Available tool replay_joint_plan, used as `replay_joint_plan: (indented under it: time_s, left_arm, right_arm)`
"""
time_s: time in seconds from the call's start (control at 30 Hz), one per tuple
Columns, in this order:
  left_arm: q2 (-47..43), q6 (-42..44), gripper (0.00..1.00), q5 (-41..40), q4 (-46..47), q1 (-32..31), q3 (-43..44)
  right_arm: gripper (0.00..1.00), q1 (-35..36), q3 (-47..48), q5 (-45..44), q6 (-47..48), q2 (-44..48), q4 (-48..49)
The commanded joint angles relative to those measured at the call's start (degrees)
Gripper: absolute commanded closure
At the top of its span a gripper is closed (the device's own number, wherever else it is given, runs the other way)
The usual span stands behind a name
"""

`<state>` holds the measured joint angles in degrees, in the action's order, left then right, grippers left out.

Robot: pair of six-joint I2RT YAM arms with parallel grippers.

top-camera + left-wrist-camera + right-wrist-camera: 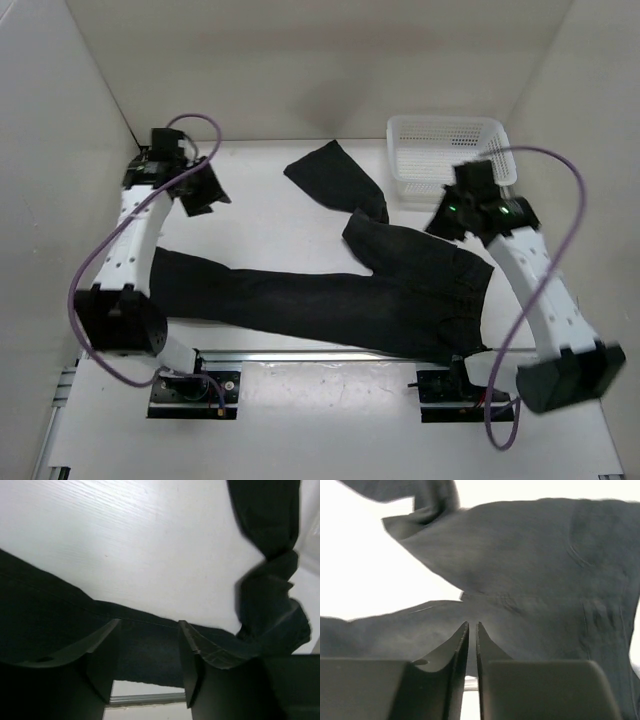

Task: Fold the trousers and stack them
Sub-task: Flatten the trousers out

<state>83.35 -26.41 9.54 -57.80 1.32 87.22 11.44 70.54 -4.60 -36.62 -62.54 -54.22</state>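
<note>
Black soft-cloth long trousers lie unfolded on the white table. From my left wrist view, the left gripper has its fingers parted with a clear gap and nothing between them. It sits over the far edge of one trouser leg. On the right wrist view, the right gripper is closed to a thin slit and empty, pointing at the crotch seam. Moving outward, one leg runs left along the near side to the left arm, and the waist is at the right by the right arm. The other leg bends toward the back with a twist and ends beside the white plastic mesh basket.
</note>
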Motion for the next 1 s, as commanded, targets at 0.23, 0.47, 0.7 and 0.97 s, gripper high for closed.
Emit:
replay_joint_plan:
  time_s: [0.23,0.47,0.7,0.97]
  left_arm:
    - [32.4,-3.8,0.15,-1.5,-0.9,-18.0,28.3]
    - [58.4,-9.7,0.12,-2.9,-9.6,-21.0,59.3]
    - [63.6,-15.2,0.12,-2.2,-0.2,-22.1,59.7]
    - [71.6,-21.6,0.11,-2.9,3.7,-22.7,66.1]
  right_arm:
    - [0.37,11.2,13.0,1.1,6.5,-24.8,7.3]
    - [0.24,5.8,-1.0,3.2,5.2,-14.6,7.8]
    - [0.24,2.9,-9.2,4.9,3.4,-6.5,7.1]
    - [0.24,2.9,-5.7,6.1,4.5,-8.8,7.1]
